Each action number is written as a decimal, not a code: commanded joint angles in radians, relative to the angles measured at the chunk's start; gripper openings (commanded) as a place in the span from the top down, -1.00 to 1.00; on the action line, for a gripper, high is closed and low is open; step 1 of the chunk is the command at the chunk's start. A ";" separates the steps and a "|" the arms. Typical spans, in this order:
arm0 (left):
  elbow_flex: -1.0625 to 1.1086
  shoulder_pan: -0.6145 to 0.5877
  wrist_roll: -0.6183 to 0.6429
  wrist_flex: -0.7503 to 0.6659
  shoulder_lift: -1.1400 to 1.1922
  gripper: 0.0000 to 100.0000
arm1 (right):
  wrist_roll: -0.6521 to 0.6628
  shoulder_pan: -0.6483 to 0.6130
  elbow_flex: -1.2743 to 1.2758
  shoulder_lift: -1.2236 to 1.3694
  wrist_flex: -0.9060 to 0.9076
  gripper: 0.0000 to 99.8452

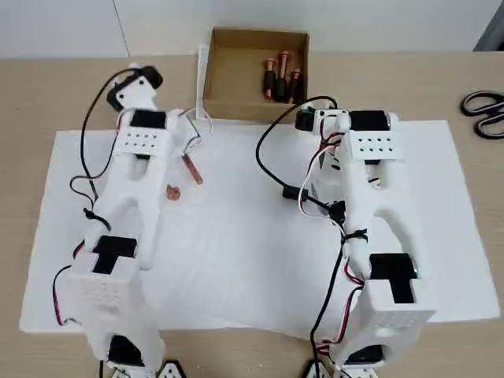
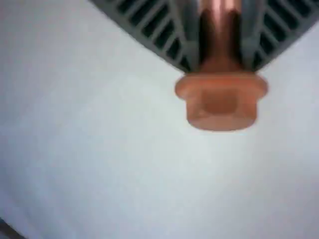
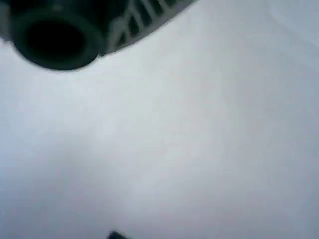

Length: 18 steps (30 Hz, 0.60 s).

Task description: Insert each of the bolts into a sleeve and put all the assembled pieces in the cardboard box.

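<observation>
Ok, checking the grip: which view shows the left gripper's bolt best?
Left wrist view: the bolt sits close up, shank clamped in the left gripper. High view has a copper bolt by that arm, possibly the same; right wrist view faces a sleeve.

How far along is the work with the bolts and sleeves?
Done: three assembled pieces lie in the box. In hand: the left gripper holds a bolt, the right gripper a sleeve, not yet joined. Left: insert that bolt, box the piece, and deal with a small copper part lying on the sheet.
</observation>
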 commanded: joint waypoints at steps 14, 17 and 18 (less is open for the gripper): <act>-0.114 0.038 -0.841 0.446 -0.018 0.99 | 0.006 0.005 -0.008 -0.065 0.001 0.99; -0.050 0.101 -0.852 0.427 -0.011 0.99 | 0.005 0.005 -0.008 -0.065 0.001 0.99; -0.031 0.114 -0.848 0.408 -0.011 0.99 | 0.003 0.005 -0.008 -0.065 0.001 0.99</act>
